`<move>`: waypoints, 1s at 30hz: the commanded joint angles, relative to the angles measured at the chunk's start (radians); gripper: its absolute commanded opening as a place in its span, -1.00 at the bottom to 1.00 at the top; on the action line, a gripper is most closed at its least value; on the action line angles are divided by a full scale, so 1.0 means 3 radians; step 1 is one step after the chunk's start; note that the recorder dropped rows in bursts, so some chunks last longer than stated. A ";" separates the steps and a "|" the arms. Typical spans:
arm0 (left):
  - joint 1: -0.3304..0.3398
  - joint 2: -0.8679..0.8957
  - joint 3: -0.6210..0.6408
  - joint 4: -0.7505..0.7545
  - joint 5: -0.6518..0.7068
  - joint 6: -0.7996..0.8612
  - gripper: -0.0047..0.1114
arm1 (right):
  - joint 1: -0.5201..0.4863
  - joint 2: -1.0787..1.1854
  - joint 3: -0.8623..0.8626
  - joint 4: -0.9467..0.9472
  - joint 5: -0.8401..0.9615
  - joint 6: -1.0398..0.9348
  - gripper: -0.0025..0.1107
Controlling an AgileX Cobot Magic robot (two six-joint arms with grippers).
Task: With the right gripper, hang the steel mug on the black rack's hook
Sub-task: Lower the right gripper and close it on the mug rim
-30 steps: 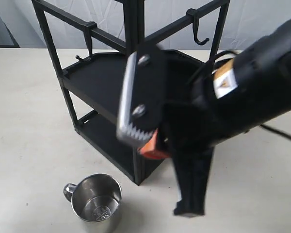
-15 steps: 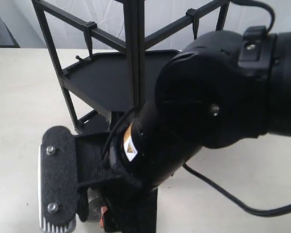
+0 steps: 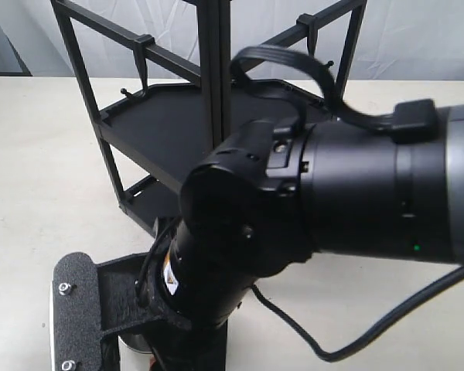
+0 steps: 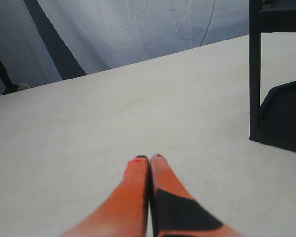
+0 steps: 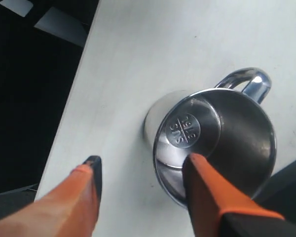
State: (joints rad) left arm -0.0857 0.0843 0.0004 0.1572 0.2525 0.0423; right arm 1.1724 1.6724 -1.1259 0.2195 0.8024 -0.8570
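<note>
The steel mug (image 5: 222,143) stands upright on the pale table, handle (image 5: 249,81) pointing away from the fingers, with a round stamp in its base. My right gripper (image 5: 143,160) is open at the mug's rim. One orange fingertip (image 5: 193,165) is over the mug's mouth and the other (image 5: 92,168) is over bare table outside it. In the exterior view the right arm (image 3: 332,201) hides the mug; its speckled camera mount (image 3: 73,317) shows low on the left. The black rack (image 3: 170,124) stands behind, with one hook (image 3: 142,66) on its left bar and another (image 3: 315,42) on its right bar.
My left gripper (image 4: 149,158) is shut and empty above bare table, with a rack post (image 4: 255,74) and lower tray (image 4: 286,113) to its side. A black cable (image 3: 371,332) hangs from my right arm. The table edge (image 5: 71,98) runs close beside the mug, with dark floor beyond.
The right arm has swung down and toward the front left, over the mug. The mug, in plain sight a second ago, is now covered by the arm in the exterior view.
</note>
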 commanded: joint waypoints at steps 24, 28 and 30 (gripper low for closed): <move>-0.0025 -0.0133 -0.0001 -0.0008 -0.0067 -0.0004 -0.89 | 0.0012 0.0411 -0.0015 0.0088 -0.0256 0.0003 -0.07; -0.0025 -0.0133 -0.0001 -0.0008 -0.0067 -0.0004 -0.89 | 0.0012 0.0419 -0.0015 0.0121 -0.0256 0.0003 -0.23; -0.0025 -0.0133 -0.0001 -0.0008 -0.0067 -0.0004 -0.89 | 0.0012 0.0419 -0.0015 0.0131 -0.0256 0.0003 -0.56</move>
State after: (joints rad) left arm -0.0857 0.0512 0.0004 0.1572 0.2525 0.0423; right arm 1.1724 1.7980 -1.1259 0.2524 0.7306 -0.8549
